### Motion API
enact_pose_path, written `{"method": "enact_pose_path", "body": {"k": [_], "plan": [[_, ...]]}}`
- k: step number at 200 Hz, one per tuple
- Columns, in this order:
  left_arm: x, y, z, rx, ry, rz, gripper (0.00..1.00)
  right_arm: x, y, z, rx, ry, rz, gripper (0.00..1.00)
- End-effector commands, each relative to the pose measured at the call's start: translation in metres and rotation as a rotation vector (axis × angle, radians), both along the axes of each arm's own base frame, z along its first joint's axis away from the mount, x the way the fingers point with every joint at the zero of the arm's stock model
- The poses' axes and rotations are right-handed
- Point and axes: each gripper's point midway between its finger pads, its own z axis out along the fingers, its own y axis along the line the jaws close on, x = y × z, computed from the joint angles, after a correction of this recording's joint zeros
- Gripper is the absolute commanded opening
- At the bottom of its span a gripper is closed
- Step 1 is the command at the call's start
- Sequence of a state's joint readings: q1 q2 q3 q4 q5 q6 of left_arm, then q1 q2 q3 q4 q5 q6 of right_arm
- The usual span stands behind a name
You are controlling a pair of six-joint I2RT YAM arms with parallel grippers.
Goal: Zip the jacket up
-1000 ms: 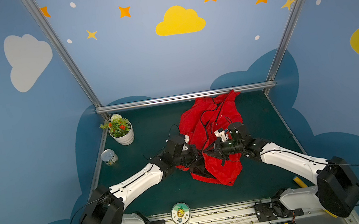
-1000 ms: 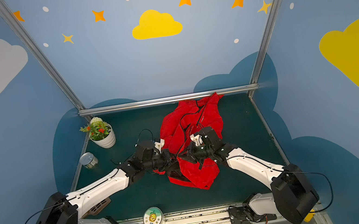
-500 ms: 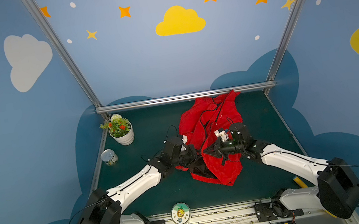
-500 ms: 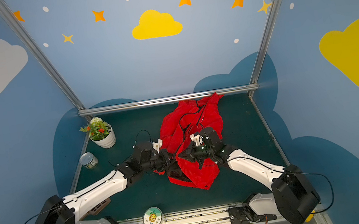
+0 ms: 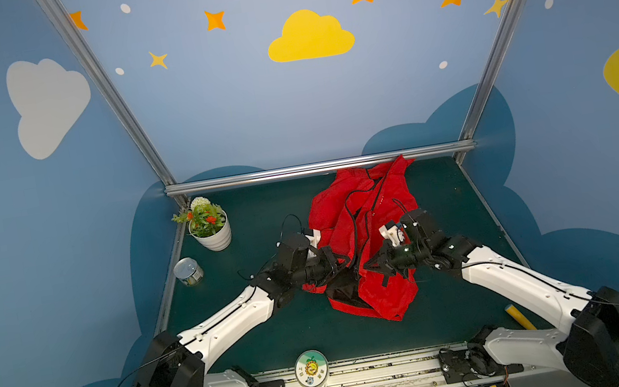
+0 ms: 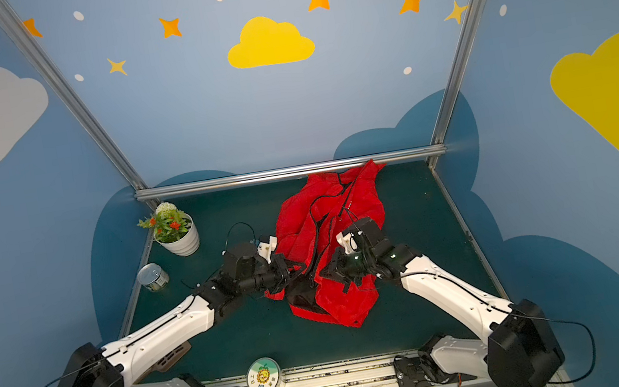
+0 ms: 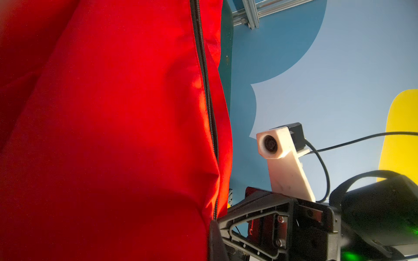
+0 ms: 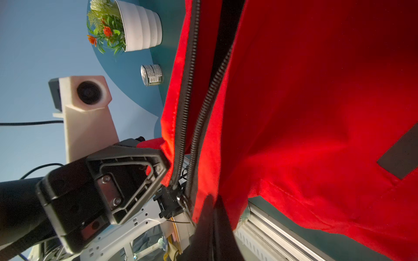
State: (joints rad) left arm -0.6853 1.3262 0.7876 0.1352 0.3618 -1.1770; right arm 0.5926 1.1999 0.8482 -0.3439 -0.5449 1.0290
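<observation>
- Lying crumpled on the green worktop (image 5: 279, 334), the red jacket (image 5: 361, 211) (image 6: 328, 216) stretches from both hands away to the far rail. Its near end is bunched up between the hands.
- Left hand (image 5: 338, 263) (image 6: 295, 270) is clenched on one front edge of the jacket. In both top views dark folds and black fingers hide the pinch itself.
- Right hand (image 5: 370, 267) (image 6: 327, 274) sits tip to tip with the left hand, also clenched on jacket cloth. In the right wrist view its fingers (image 8: 210, 217) are pressed together against red fabric, blurred and cut off.
- Two black zipper rows (image 8: 187, 90) run side by side, unjoined, down to a black slider (image 8: 172, 203) just beside the left hand's fingertip. Whether the rows meet inside the slider cannot be made out.
- Red cloth fills most of the left wrist view, with one zipper line crossing it. That hand's own black fingertip shows at the bottom centre.
- Well apart from the left hand, on its outer side, stand a potted plant (image 5: 209, 229) and a tin can (image 5: 188, 271).
- Behind the right arm lies a yellow object (image 5: 520, 317), mostly hidden.
</observation>
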Motion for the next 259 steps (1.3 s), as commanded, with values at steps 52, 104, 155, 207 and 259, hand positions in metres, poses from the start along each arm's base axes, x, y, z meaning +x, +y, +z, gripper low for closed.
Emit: {"method": "enact_pose_path", "body": {"k": [52, 104, 155, 207, 259], "plan": [[-0.008, -0.023, 0.006, -0.012, -0.023, -0.063, 0.03, 0.004, 0.01, 0.011, -0.01, -0.057, 0.068, 0.0], [-0.006, -0.025, 0.001, 0.0, -0.019, -0.06, 0.03, 0.006, 0.016, 0.027, 0.08, -0.101, 0.063, 0.0], [-0.003, -0.022, 0.0, -0.01, -0.013, -0.04, 0.03, -0.005, 0.009, 0.023, 0.119, -0.087, 0.035, 0.0], [-0.005, -0.03, 0.008, -0.032, -0.019, -0.062, 0.03, 0.001, 0.013, 0.032, 0.17, -0.12, 0.016, 0.0], [0.0, -0.018, 0.02, -0.019, -0.075, -0.014, 0.03, -0.008, -0.008, 0.033, 0.073, -0.148, -0.001, 0.0]]}}
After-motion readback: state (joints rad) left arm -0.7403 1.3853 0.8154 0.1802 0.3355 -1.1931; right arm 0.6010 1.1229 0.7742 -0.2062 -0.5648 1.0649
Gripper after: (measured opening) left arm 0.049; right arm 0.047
